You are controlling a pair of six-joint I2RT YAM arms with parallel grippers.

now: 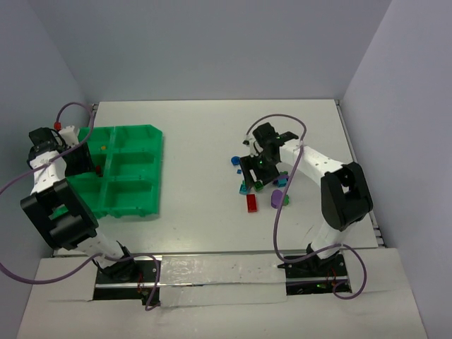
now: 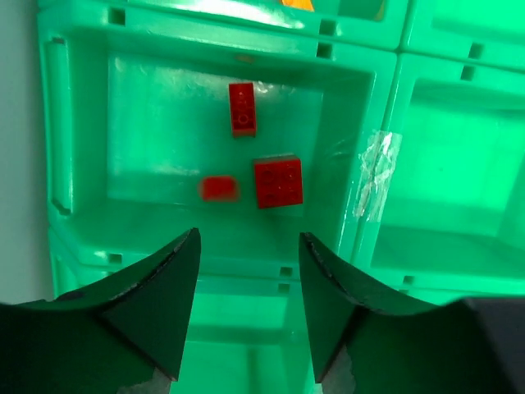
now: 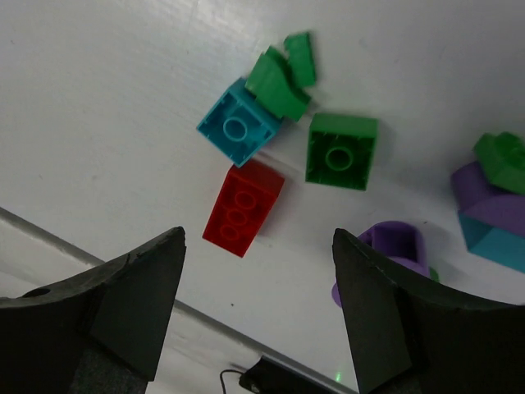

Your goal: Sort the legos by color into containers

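Note:
The bright green tray (image 1: 158,168) lies at the left of the table. My left gripper (image 1: 86,164) hangs open and empty over its left side. In the left wrist view the left gripper (image 2: 248,238) is above a compartment (image 2: 82,131) holding three red legos (image 2: 278,181); an orange piece (image 2: 295,3) shows in the bin beyond. My right gripper (image 1: 258,167) is open over the loose pile at centre right. In the right wrist view the right gripper (image 3: 258,234) is above a red brick (image 3: 244,208), with a teal brick (image 3: 238,131), green bricks (image 3: 342,150) and a purple piece (image 3: 394,250) close by.
More loose legos lie around the right gripper, including a red brick (image 1: 251,203) and a purple one (image 1: 277,199). Purple cables (image 1: 282,212) loop from both arms. Walls close in the table at the back and sides. A taped strip (image 1: 212,272) runs along the near edge.

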